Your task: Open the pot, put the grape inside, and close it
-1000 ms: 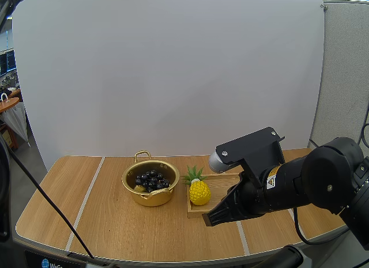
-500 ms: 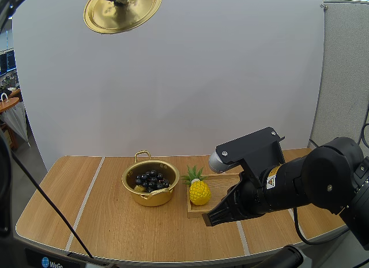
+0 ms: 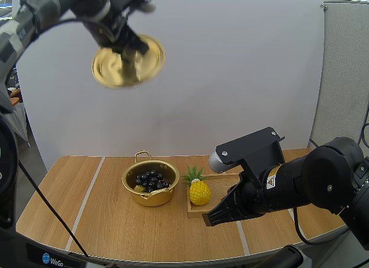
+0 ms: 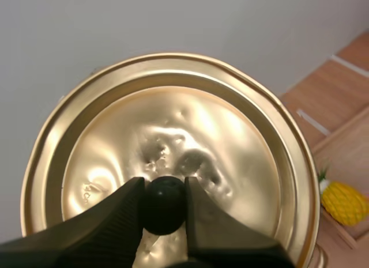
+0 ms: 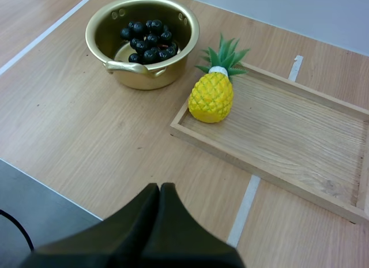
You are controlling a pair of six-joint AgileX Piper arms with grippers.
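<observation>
Our left tool [image 4: 164, 190] holds narrow, its two fingers pinching the black knob [image 4: 164, 207] of the lid [image 4: 196, 118]. The lid hangs tilted in the air, high over the counter [image 3: 109, 222] and well above the pot [image 3: 151, 197].

Our right tool [image 5: 159, 190] is closed on nothing, fingers together as one wedge, well above the counter just before the tray [image 5: 288, 129].

Count: two tools, one lid, one pot, one bunch of grapes [image 3: 151, 180], one pineapple [image 3: 199, 192], one tray.

The pot stands open on the counter, one handle toward us, one away. The grapes lie inside it. The pineapple stands upright at the tray end nearest the pot, just beside the pot and apart from it. In the high view our right arm covers much of the tray.

Against half a second ago: the lid sits lower in the high view and our left arm has come into frame with it. A second ago only its rim showed at the top edge. Pot, grapes, pineapple, tray and right arm are unmoved.
</observation>
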